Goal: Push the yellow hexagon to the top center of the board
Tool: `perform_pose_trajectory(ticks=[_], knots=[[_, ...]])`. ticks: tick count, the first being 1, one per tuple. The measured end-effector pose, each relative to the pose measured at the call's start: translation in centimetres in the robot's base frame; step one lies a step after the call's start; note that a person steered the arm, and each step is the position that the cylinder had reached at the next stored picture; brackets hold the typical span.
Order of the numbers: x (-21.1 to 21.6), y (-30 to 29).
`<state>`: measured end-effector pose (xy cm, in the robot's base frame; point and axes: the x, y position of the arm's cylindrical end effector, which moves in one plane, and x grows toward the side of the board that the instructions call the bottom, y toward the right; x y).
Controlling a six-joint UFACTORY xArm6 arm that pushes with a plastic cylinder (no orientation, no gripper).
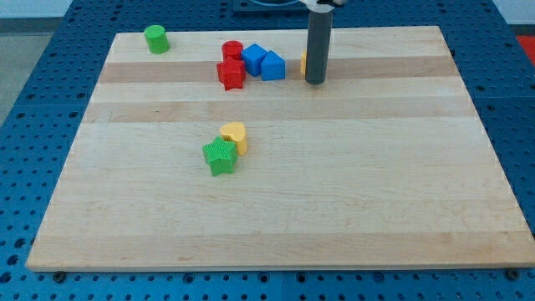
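Note:
The yellow hexagon (304,62) is almost wholly hidden behind my rod near the view's top centre; only a thin yellow-orange sliver shows at the rod's left edge. My tip (315,82) rests on the board just in front of it, to its right. Two blue blocks (264,62) lie just left of the hexagon.
A red cylinder (232,50) and a red star-like block (231,73) sit left of the blue blocks. A green cylinder (155,38) is at the top left. A yellow heart-like block (235,135) touches a green star (221,156) near the wooden board's (376,192) middle left.

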<state>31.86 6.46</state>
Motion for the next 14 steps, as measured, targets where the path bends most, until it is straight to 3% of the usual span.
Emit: perform_pose_trajectory(ticks=[3, 4, 10, 12, 14], knots=[[-2.8, 1.7], [-1.5, 1.7], [-6.4, -4.9], [-6.5, -5.3], [-2.3, -4.6]])
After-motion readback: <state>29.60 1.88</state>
